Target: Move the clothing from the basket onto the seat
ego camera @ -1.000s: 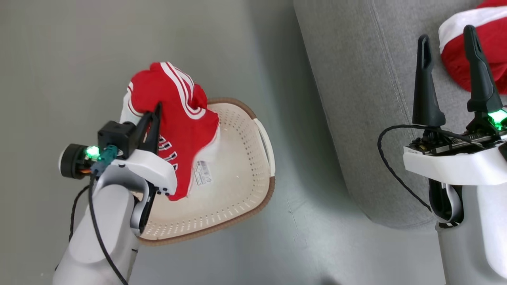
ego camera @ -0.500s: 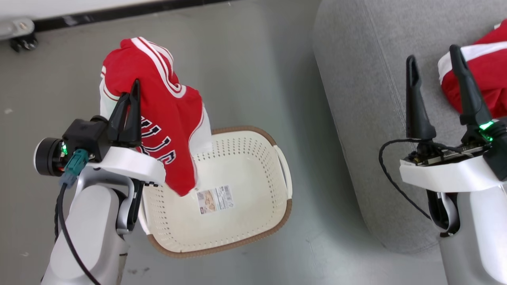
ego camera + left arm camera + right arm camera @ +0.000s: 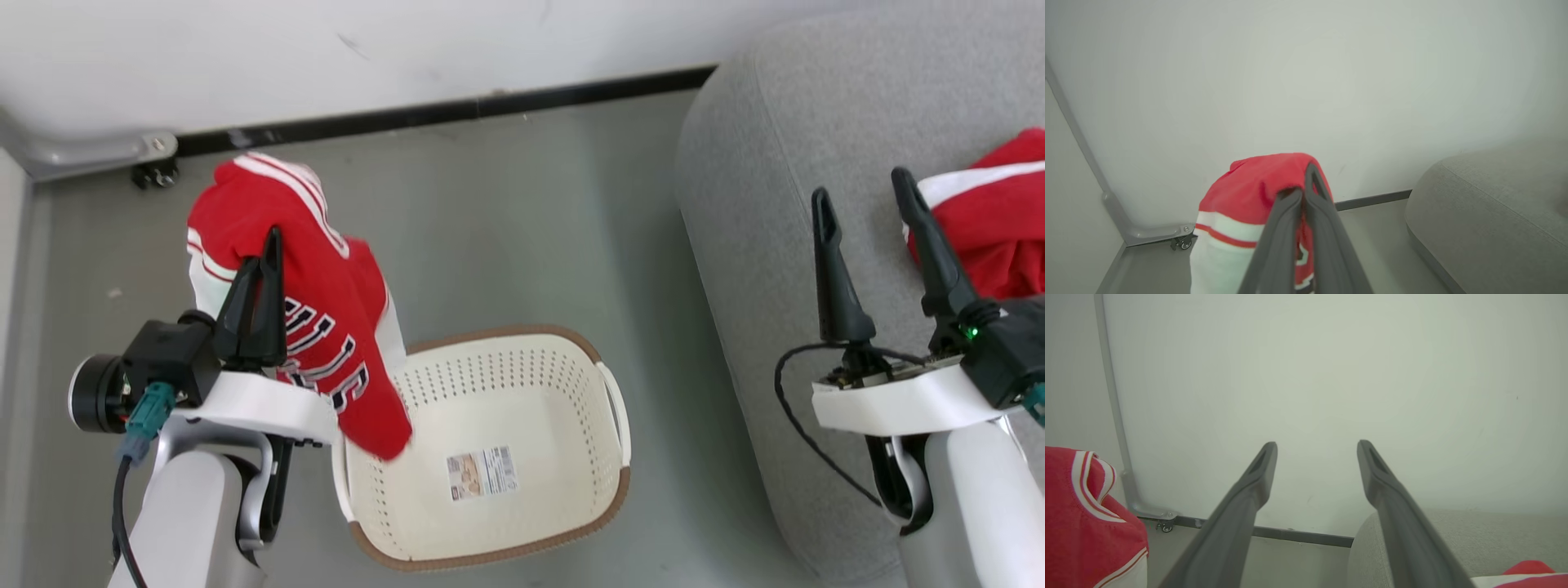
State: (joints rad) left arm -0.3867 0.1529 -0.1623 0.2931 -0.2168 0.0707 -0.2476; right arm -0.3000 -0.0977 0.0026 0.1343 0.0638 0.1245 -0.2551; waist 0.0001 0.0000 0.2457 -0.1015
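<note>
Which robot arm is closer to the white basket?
Left. The left gripper, jaws shut on the red jersey, is beside the basket's left end. The right gripper, jaws open, is farther right, over the grey seat.

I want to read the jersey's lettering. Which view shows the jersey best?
The head view: the jersey hangs from the left gripper, lettering visible. Left wrist: red top, white band behind the jaws. Right wrist: striped edge.

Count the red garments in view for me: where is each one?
2. A red jersey hangs from the shut left gripper over the basket's left rim. A second red garment lies on the seat, beside the open right gripper. More may lie past the picture's edge.
</note>
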